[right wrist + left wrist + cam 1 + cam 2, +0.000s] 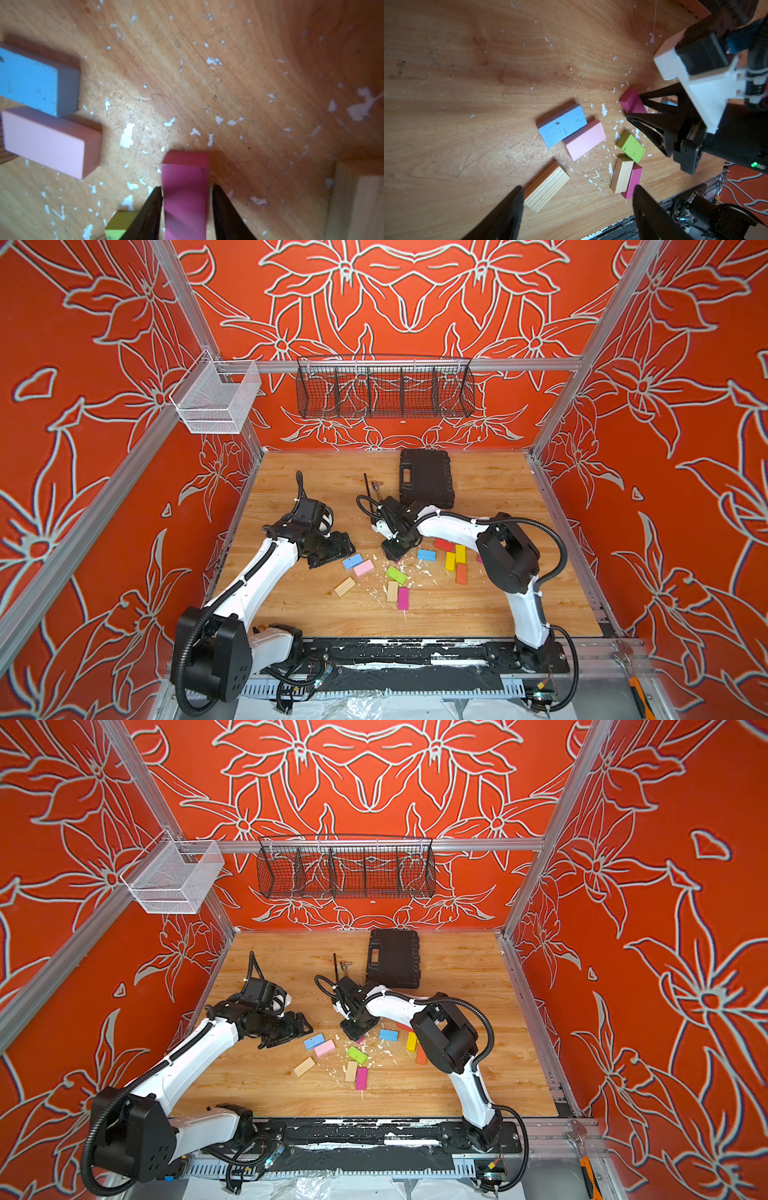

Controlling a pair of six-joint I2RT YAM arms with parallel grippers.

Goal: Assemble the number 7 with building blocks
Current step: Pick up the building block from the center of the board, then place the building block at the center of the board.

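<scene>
At mid-bench the magenta block (185,193) is almost hidden under my right wrist in both top views, and the right wrist view cuts off its wrist-side end. Its long axis runs in line with my right jaws, free end past their tips, right of the pink block (363,568) and far of the green block (395,575). My right jaws stand narrow along its long sides, but I cannot tell whether they press; my left jaws gape wide, further left.
</scene>
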